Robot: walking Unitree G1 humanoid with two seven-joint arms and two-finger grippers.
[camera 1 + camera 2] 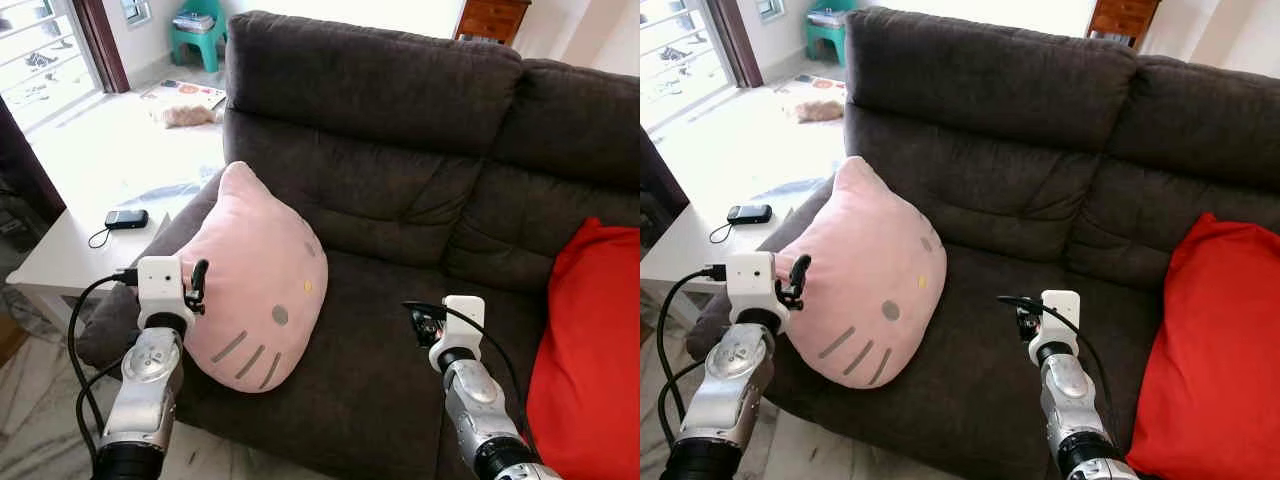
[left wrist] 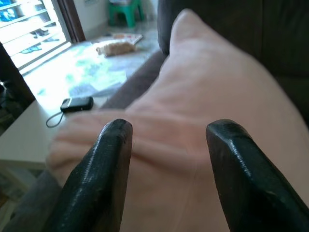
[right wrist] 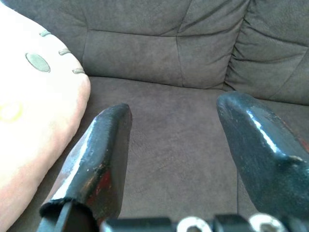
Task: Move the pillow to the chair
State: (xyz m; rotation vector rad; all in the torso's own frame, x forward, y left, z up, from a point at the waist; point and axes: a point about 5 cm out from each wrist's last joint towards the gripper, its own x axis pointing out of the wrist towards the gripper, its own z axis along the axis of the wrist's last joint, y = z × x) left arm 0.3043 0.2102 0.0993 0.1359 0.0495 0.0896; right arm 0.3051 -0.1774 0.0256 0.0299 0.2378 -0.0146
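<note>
Pink cat-face pillow [image 1: 250, 285] leans on the left end of the dark brown sofa [image 1: 400, 130], propped against the armrest, face toward the seat. Left gripper [image 1: 197, 283] is at the pillow's near-left edge, fingers apart, and in the left wrist view the pink fabric sits right between and just beyond them; contact likely but not certain, no clamp yet. Right gripper [image 1: 420, 318] hovers over the bare seat cushion, well apart from the pillow's right side, fingers also spread and holding nothing. Red cushion [image 1: 590, 340] lies at the far right of the sofa. White side table [image 1: 60, 255] stands left of the armrest with a small black phone [image 1: 126, 218] and its cord on top. A teal stool or chair [image 1: 200, 35] shows far back in the room; whether it is the target I cannot tell. Risks, as I judge them: one-sided pinch on soft stuffing could slip or just bunch the cover; pushing from the left could tip the pillow flat onto the seat; a swing leftward could sweep the phone off the table.
</note>
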